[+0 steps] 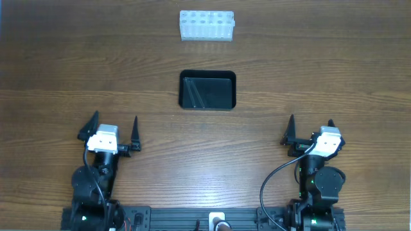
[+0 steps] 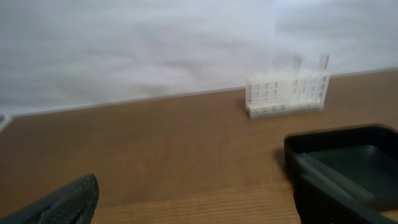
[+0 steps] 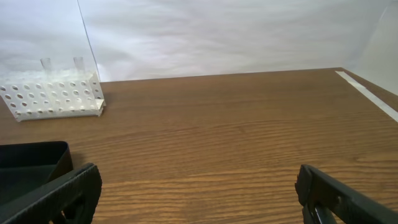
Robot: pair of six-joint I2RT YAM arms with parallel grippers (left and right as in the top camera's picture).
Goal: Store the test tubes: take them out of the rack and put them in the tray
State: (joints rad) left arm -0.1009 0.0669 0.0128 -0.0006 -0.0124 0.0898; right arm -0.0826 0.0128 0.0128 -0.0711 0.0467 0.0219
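Note:
The white test tube rack (image 1: pixel 206 26) stands at the far middle of the table, with two clear tubes (image 3: pixel 78 63) upright in it. Nearer, the black tray (image 1: pixel 219 94) holds clear test tubes (image 1: pixel 193 92) lying along its left side. My left gripper (image 1: pixel 112 128) rests open near the left base, well short of the tray (image 2: pixel 348 146) and rack (image 2: pixel 286 94). My right gripper (image 1: pixel 310 127) sits open near the right base, nothing between its fingers (image 3: pixel 59 194). The rack (image 3: pixel 53 93) and a corner of the tray (image 3: pixel 31 163) lie off to its side.
Bare wooden tabletop surrounds the tray and rack. A white wall or sheet rises behind the table's far edge. A pale strip (image 3: pixel 370 93) runs along the table's right side.

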